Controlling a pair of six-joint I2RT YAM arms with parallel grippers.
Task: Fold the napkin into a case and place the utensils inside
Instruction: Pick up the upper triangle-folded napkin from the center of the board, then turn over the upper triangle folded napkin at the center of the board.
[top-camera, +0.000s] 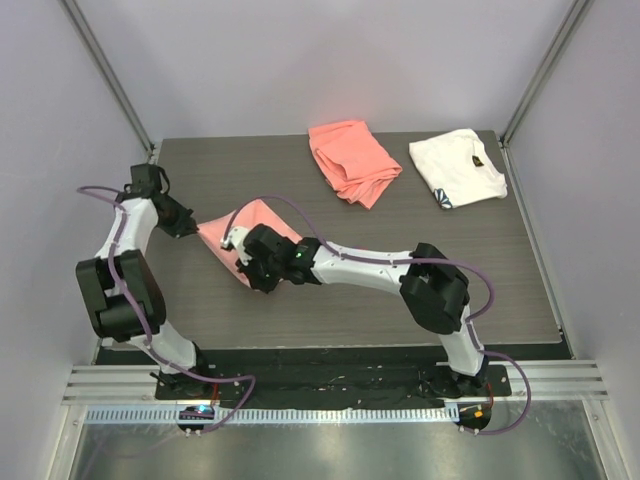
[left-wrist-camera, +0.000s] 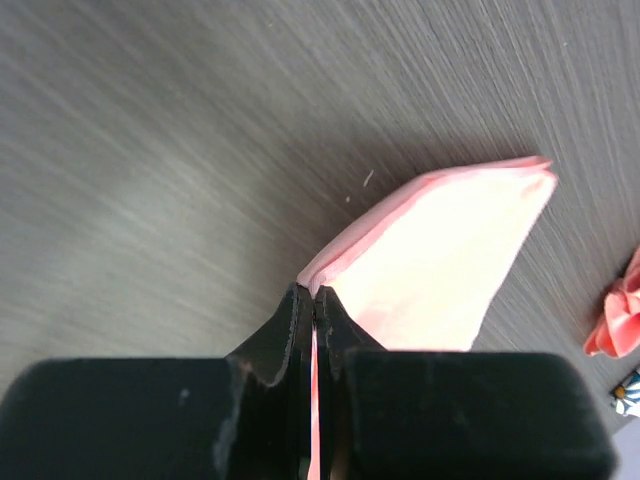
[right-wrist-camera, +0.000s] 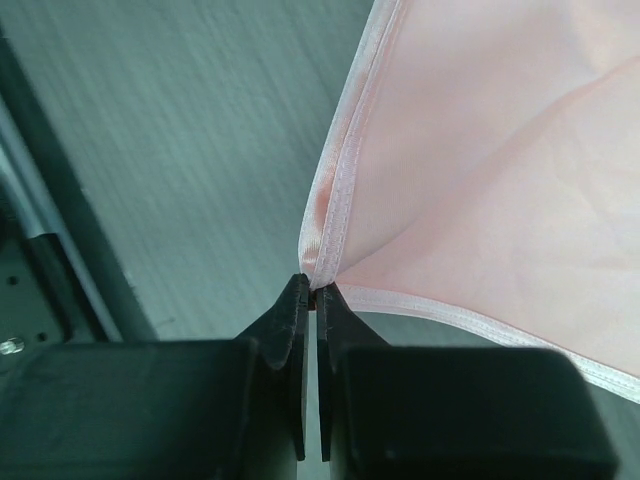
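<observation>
The pale-pink glossy napkin (top-camera: 250, 222) lies at the table's left-middle, folded over on itself. My left gripper (top-camera: 196, 228) is shut on its left corner; in the left wrist view the folded napkin (left-wrist-camera: 440, 260) runs out from the closed jaws (left-wrist-camera: 314, 292). My right gripper (top-camera: 246, 272) is shut on the napkin's near hemmed corner (right-wrist-camera: 340, 200), its jaws (right-wrist-camera: 313, 288) pinching the hem. No finished case shows. The utensils are out of view.
A thicker coral-orange cloth (top-camera: 352, 160) lies bunched at the back middle, also at the left wrist view's right edge (left-wrist-camera: 618, 320). A white cloth with a dark mark (top-camera: 458, 168) lies at the back right. The table's front edge (top-camera: 330, 345) is near.
</observation>
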